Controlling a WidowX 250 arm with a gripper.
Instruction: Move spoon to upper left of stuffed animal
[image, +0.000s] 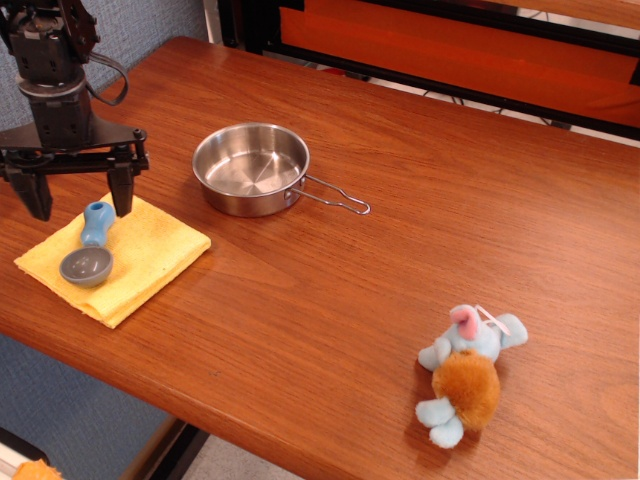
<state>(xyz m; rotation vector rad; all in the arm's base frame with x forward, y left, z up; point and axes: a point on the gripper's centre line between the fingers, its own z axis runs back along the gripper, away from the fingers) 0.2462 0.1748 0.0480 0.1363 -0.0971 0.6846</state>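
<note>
The spoon (90, 247) has a round grey bowl and a stubby light-blue handle. It lies on a yellow cloth (115, 256) at the table's front left. My gripper (80, 205) is open and empty, its two black fingers (122, 188) pointing down, straddling the area just above the spoon's handle end. The stuffed animal (465, 374), light-blue with an orange-brown body and a pink patch, lies on the table at the front right, far from the gripper.
A steel pan (251, 168) with a wire handle stands right of the gripper, near the cloth. The wooden table's (330, 300) front edge runs close below the cloth and the toy. A dark rail with orange panels runs along the back.
</note>
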